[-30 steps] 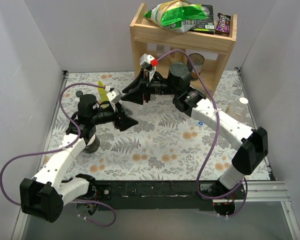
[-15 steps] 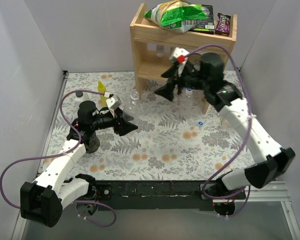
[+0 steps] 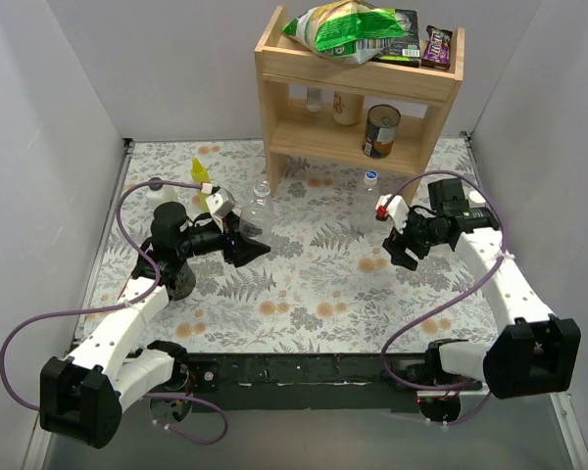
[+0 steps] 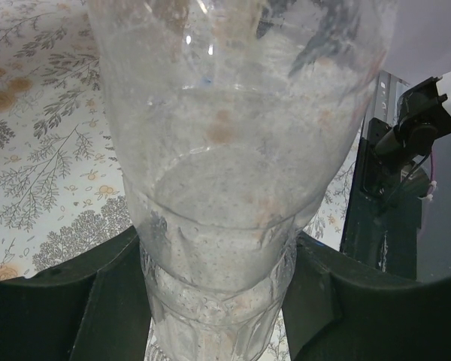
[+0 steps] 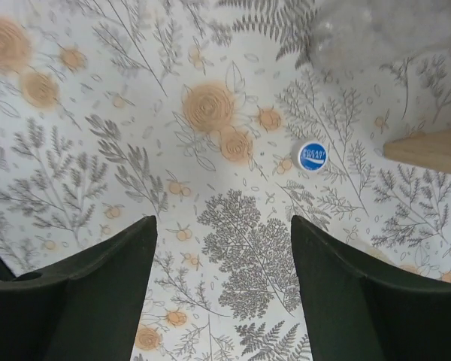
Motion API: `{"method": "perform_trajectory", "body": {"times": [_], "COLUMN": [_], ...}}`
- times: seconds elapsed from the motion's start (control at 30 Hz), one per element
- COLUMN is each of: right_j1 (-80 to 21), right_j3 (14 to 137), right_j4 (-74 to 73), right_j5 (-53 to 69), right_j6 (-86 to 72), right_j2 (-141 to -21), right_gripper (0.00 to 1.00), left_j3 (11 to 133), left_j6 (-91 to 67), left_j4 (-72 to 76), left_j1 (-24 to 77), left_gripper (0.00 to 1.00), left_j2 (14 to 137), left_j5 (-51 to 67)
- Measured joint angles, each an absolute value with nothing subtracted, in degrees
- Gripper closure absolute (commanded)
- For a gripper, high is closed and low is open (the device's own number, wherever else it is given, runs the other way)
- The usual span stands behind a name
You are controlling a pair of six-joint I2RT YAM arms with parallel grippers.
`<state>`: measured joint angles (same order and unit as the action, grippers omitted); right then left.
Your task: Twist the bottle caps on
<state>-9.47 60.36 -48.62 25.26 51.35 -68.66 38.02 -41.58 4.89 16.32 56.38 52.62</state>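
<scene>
Right end effector (image 5: 222, 226) down from shelf (image 3: 274, 98), wide apart near blue cap (image 5: 313, 156) — left end effector (image 4: 218, 293) clamped on bottle (image 4: 233, 150)

bottle (image 4: 218, 150): clear glossy plastic | blue cap (image 5: 312, 156): smooth plastic | shelf (image 3: 353, 80): pale matt wood | can (image 3: 381, 130): shiny metal

One blue cap (image 5: 312, 156) down there, at least two clear bottles (image 3: 262, 199), one yellow squeeze bottle (image 3: 200, 172), one can (image 3: 380, 130), one wooden shelf (image 3: 274, 59).
</scene>
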Motion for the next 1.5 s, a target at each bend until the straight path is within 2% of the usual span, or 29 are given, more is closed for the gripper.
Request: {"method": "perform_trajectory", "body": {"times": [0.23, 0.6, 0.8, 1.2, 1.5], "right_j1": [-7.7, -5.1, -4.9, -4.9, -4.9], "right_j3": [55.3, 63.0, 66.3, 67.1, 67.1], "right_j4": [-40.3, -33.6, -33.2, -35.2, -35.0], "right_j5": [17.0, 14.6, 16.7, 19.5, 19.7], "right_j6": [54.5, 53.5, 52.7, 52.5, 52.0], "right_j2": [-76.0, -95.3, -98.3, -102.0, -103.0], "right_gripper": [0.27, 0.3, 0.3, 0.39, 0.52], "left_j3": [38.0, 39.9, 40.5, 40.6, 40.7], "left_j6": [-42.3, -39.7, -38.9, -38.2, -37.8], "left_j4": [3.9, -2.3, -3.4, -4.3, -4.5], "left_j1": [16.3, 16.2, 15.7, 15.2, 15.1], "left_gripper": [1.0, 1.0, 1.0, 1.0, 1.0], "left_j2": [56.4, 56.6, 57.7, 58.6, 59.0], "left_j5": [51.1, 48.8, 48.4, 47.7, 47.1]}}
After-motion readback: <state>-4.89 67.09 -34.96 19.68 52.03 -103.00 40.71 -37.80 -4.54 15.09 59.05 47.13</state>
